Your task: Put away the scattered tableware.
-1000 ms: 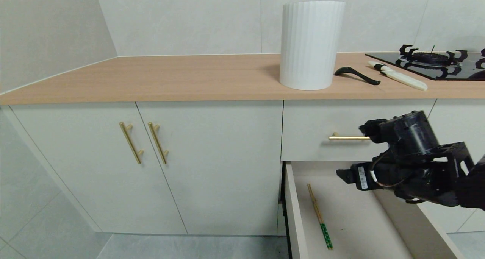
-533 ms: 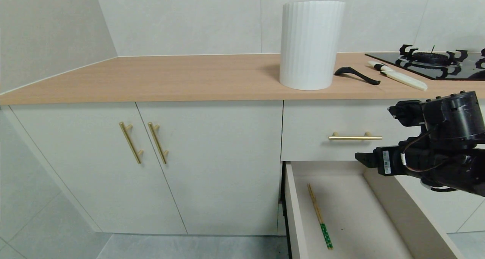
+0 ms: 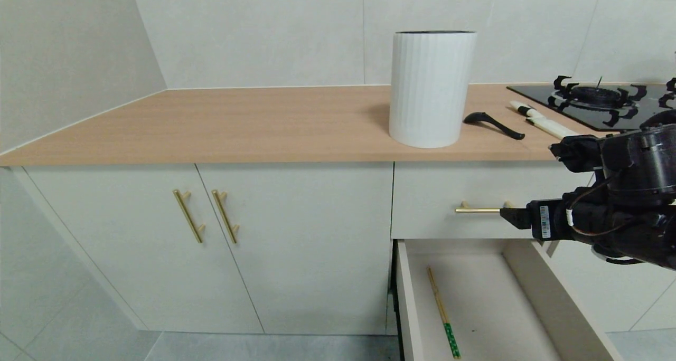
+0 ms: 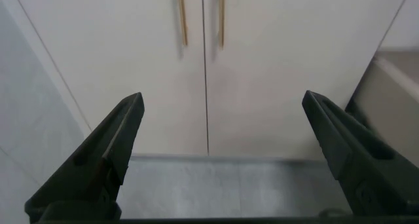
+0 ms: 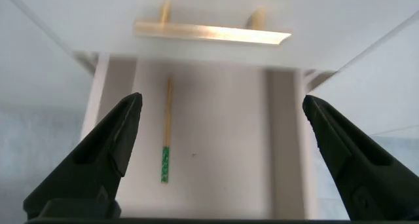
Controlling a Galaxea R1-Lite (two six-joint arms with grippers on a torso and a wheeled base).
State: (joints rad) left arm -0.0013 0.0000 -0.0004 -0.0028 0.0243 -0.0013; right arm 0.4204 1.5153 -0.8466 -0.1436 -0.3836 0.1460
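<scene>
Chopsticks [image 3: 442, 312], slim wood with green tips, lie in the smooth open drawer [image 3: 491, 297] below the spread, empty right pincer [image 5: 220, 101].

A kitchen: wood counter [image 3: 237, 123], gas hob [image 3: 597, 98], tiled wall [image 3: 264, 34], cabinets [image 3: 211, 245] with brass handles [image 3: 188, 223].

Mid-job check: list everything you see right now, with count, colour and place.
Wooden countertop: one, light brown, over the cabinets.
Ribbed cylindrical container: one, white, on countertop.
Ladle: one, black, right of container.
Knife: one, white, between ladle and hob.
Gas hob: one, black, countertop's right end.
Cabinet doors: two, white, gold handles, lower left.
Upper drawer: one, white, gold handle, shut.
Lower drawer: one, white, pulled open.
Chopsticks: apparently one pair, wooden, green ends, inside lower drawer.
Left gripper: black, open, facing cabinet doors.
Right gripper: black, open, before upper drawer.
</scene>
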